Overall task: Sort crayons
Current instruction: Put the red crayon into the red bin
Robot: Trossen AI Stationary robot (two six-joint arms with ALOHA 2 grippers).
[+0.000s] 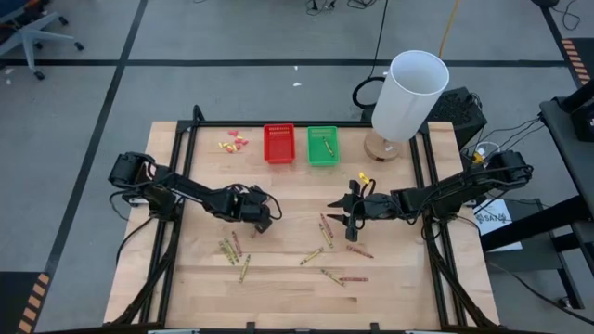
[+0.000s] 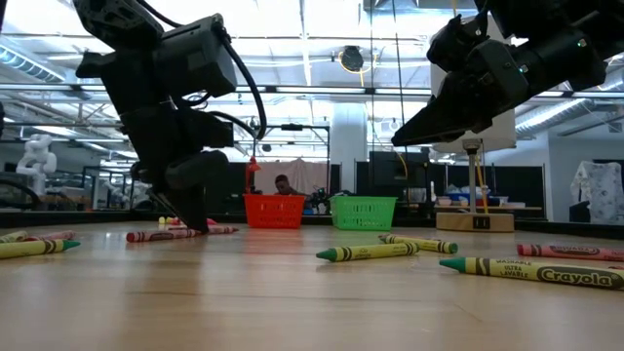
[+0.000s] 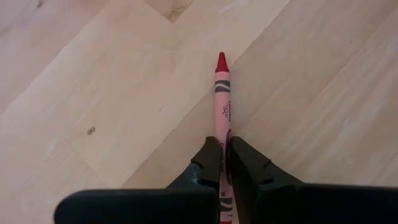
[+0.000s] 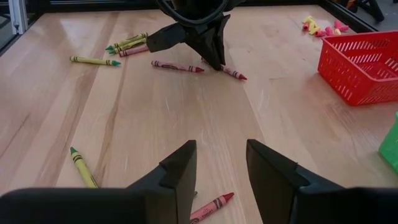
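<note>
The left gripper was down at the table, its fingers closed around a red crayon whose tip pointed forward past them (in the right wrist view the same crayon lay under the left gripper). The right gripper hung above the table's middle with its fingers apart and nothing between them; another red crayon lay just below it. More crayons were scattered over the near half of the table: a green-and-red cluster near the left arm and loose ones toward the front.

At the far edge stood a red basket and a green basket side by side, with small yellow and pink scraps near the red one. A white lamp stood at the far right corner. Beyond lay a workshop with a person seated behind the baskets.
</note>
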